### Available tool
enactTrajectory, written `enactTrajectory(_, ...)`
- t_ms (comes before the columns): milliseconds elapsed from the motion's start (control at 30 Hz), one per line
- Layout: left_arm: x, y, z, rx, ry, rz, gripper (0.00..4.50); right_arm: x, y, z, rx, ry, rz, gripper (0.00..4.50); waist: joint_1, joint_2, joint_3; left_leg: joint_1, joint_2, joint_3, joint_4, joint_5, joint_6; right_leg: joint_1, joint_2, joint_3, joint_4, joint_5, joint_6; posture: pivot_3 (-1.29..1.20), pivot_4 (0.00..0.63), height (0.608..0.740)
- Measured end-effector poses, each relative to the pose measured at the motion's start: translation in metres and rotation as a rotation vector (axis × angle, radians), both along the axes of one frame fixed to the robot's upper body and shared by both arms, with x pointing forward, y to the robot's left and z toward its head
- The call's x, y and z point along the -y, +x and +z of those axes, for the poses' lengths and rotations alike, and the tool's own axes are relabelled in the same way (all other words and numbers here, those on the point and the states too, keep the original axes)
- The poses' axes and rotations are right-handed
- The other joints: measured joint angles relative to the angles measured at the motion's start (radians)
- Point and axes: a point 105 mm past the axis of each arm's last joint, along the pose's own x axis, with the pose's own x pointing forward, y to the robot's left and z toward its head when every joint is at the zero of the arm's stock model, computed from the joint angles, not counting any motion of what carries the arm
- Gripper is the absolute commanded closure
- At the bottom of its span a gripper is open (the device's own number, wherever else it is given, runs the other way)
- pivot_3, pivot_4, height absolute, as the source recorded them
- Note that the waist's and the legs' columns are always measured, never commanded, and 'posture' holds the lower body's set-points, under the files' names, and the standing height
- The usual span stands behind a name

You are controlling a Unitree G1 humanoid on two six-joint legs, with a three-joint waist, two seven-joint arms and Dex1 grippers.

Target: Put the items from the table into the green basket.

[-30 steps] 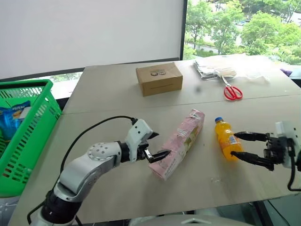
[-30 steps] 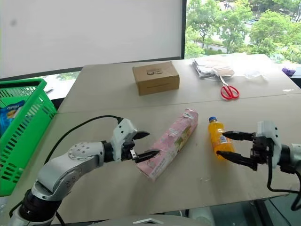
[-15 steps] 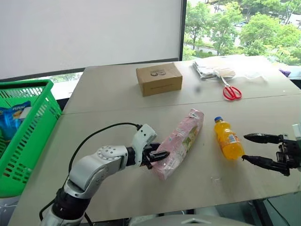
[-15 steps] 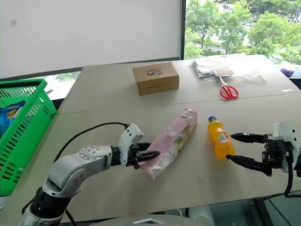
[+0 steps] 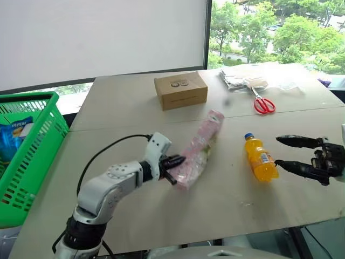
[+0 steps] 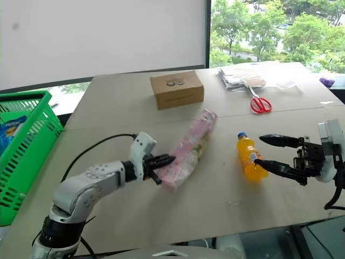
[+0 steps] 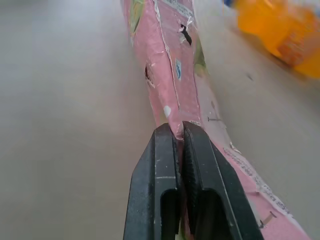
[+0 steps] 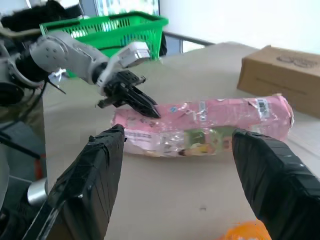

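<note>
A long pink printed package [image 5: 199,147] lies slanted on the table [image 5: 161,216]. My left gripper [image 5: 177,161] is shut on the thin seam at its near end, and in the left wrist view both fingers [image 7: 157,165] pinch that pink edge [image 7: 165,65]. The small orange bottle [image 5: 260,159] with a blue cap lies to the package's right. Just right of the bottle hovers my right gripper [image 5: 277,150], open, pointing left and holding nothing. The green basket [image 5: 27,156] stands off the table's left edge.
A cardboard box [image 5: 180,90] sits at the back of the table, with red-handled scissors [image 5: 262,102] and a pile of papers and plastic [image 5: 253,80] to its right. A blue packet [image 5: 13,135] lies inside the basket.
My left gripper closed on the package's near end and drew it left, turning the package up on its edge. The right gripper stayed by the bottle and rose a little.
</note>
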Motion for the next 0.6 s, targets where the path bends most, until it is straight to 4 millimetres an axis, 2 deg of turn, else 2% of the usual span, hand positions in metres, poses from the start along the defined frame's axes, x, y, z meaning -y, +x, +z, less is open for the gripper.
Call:
enactTrajectory(67, -0.037, 0.028, 0.027, 0.118, 0.049, 0.165, 4.47, -0.012, 0.014, 0.012, 0.048, 0.038, 0.003, 0.85, 0.001, 0.000, 0.000, 0.000, 0.000, 0.000, 0.000, 0.000, 0.000, 0.000, 0.000, 0.000, 0.000, 0.000, -0.001, -0.02, 0.014, 0.724)
enactTrajectory(100, -0.046, 0.034, 0.035, 0.152, 0.068, 0.201, 4.47, -0.015, 0.017, 0.015, 0.059, 0.044, 0.008, 0.85, 0.002, -0.002, 0.001, -0.001, 0.000, 0.000, 0.000, 0.000, 0.000, -0.001, 0.001, 0.000, 0.000, 0.002, -0.003, -0.01, 0.013, 0.724)
enactTrajectory(133, -0.070, 0.044, 0.051, 0.224, 0.134, 0.280, 4.47, -0.023, 0.023, 0.020, 0.076, 0.058, 0.024, 0.85, 0.001, -0.003, 0.002, -0.001, 0.001, 0.000, 0.000, 0.000, 0.000, -0.002, 0.002, 0.000, 0.000, 0.003, -0.004, -0.01, 0.013, 0.724)
enactTrajectory(267, -0.138, 0.056, 0.102, 0.394, 0.297, 0.492, 4.47, -0.045, 0.036, 0.028, 0.076, 0.104, 0.089, 0.85, 0.012, -0.004, 0.002, -0.005, 0.002, 0.000, -0.001, 0.002, -0.005, -0.006, 0.003, 0.001, -0.001, 0.003, -0.005, 0.07, 0.005, 0.724)
enactTrajectory(300, -0.157, 0.055, 0.118, 0.431, 0.347, 0.545, 4.47, -0.053, 0.039, 0.031, 0.075, 0.118, 0.118, 0.85, 0.017, -0.004, 0.002, -0.007, 0.002, 0.000, -0.001, 0.002, -0.005, -0.007, 0.003, 0.001, -0.002, 0.003, -0.005, 0.09, 0.003, 0.724)
enactTrajectory(333, -0.165, 0.054, 0.124, 0.448, 0.366, 0.567, 4.47, -0.056, 0.041, 0.032, 0.074, 0.121, 0.128, 0.85, 0.025, -0.004, 0.002, -0.007, 0.001, 0.000, -0.001, 0.002, -0.005, -0.007, 0.003, 0.001, -0.002, 0.003, -0.005, 0.09, 0.003, 0.724)
enactTrajectory(367, -0.186, 0.047, 0.139, 0.473, 0.444, 0.619, 4.47, -0.065, 0.045, 0.038, 0.079, 0.138, 0.157, 0.85, 0.028, -0.005, 0.002, -0.008, 0.001, 0.000, -0.001, 0.001, -0.005, -0.009, 0.003, 0.002, -0.002, 0.003, -0.005, 0.10, 0.001, 0.724)
enactTrajectory(400, -0.196, 0.043, 0.144, 0.481, 0.478, 0.645, 4.47, -0.068, 0.046, 0.040, 0.081, 0.142, 0.168, 0.85, 0.031, -0.006, 0.002, -0.010, 0.001, 0.000, -0.001, 0.000, -0.005, -0.011, 0.003, 0.002, -0.003, 0.003, -0.005, 0.12, 0.000, 0.724)
enactTrajectory(467, -0.233, 0.025, 0.162, 0.498, 0.585, 0.752, 4.47, -0.076, 0.048, 0.049, 0.099, 0.166, 0.201, 0.85, 0.045, -0.009, 0.000, -0.018, 0.001, 0.000, -0.001, 0.000, -0.005, -0.019, 0.004, 0.003, -0.002, 0.003, -0.006, 0.15, 0.000, 0.724)
enactTrajectory(500, -0.239, 0.022, 0.165, 0.498, 0.596, 0.776, 4.47, -0.076, 0.048, 0.049, 0.098, 0.169, 0.202, 0.85, 0.050, -0.010, -0.001, -0.019, 0.001, 0.000, -0.001, 0.000, -0.006, -0.021, 0.004, 0.003, -0.002, 0.004, -0.006, 0.15, 0.000, 0.724)
enactTrajectory(533, -0.252, 0.013, 0.168, 0.495, 0.637, 0.813, 4.47, -0.079, 0.050, 0.049, 0.090, 0.180, 0.211, 0.85, 0.056, -0.011, -0.001, -0.020, 0.001, 0.000, -0.001, 0.000, -0.006, -0.022, 0.004, 0.003, -0.001, 0.004, -0.006, 0.16, 0.000, 0.724)
enactTrajectory(567, -0.274, 0.000, 0.169, 0.466, 0.700, 0.865, 4.47, -0.084, 0.051, 0.049, 0.084, 0.197, 0.232, 0.85, 0.062, -0.011, -0.001, -0.021, 0.001, 0.000, -0.001, 0.000, -0.006, -0.022, 0.004, 0.003, -0.001, 0.004, -0.006, 0.16, 0.000, 0.724)
enactTrajectory(600, -0.280, -0.005, 0.170, 0.457, 0.715, 0.885, 4.47, -0.085, 0.051, 0.049, 0.083, 0.201, 0.238, 0.85, 0.066, -0.011, -0.001, -0.021, 0.001, 0.000, -0.001, 0.000, -0.006, -0.023, 0.004, 0.003, -0.001, 0.004, -0.006, 0.19, 0.000, 0.724)
